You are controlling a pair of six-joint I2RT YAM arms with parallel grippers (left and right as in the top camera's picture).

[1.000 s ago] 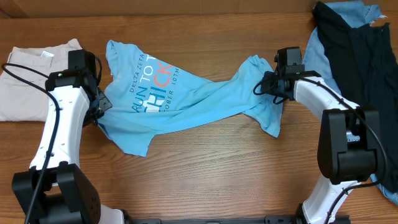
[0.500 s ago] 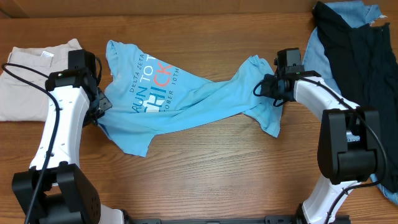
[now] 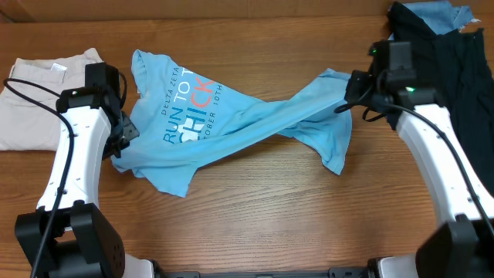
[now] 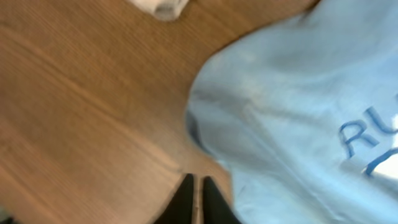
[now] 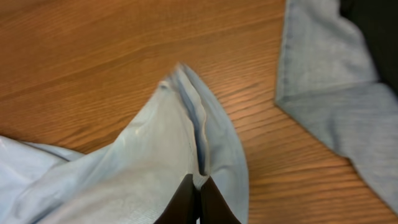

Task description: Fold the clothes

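Cotton is what we are looking at first: a light sky-blue short-sleeved T-shirt (image 3: 231, 116) with white and coral lettering is lying crumpled and twisted across the middle of the brown wooden table (image 3: 270, 216), stretching between the two arms. We are reading only part of the print, since folds are swallowing the rest.

The right gripper (image 3: 351, 93) is pinching a bunched fold at the T-shirt's right end and holding it raised. In the right wrist view its black fingers (image 5: 183, 202) are pressing together on the cloth, their bases cut off by the frame edge.

The left gripper (image 3: 117, 147) is sitting at the T-shirt's left edge, largely hiding under its own arm from above. In the blurred left wrist view its fingers (image 4: 180, 202) are just starting to open over bare wood beside the hem, not holding it, at the frame's bottom edge.

Folded beige trousers (image 3: 38, 104) are lying at the far left, partly cropped. A black garment (image 3: 444, 62) is lying over denim-blue cloth (image 5: 329, 99) in the far right corner, running out of frame.
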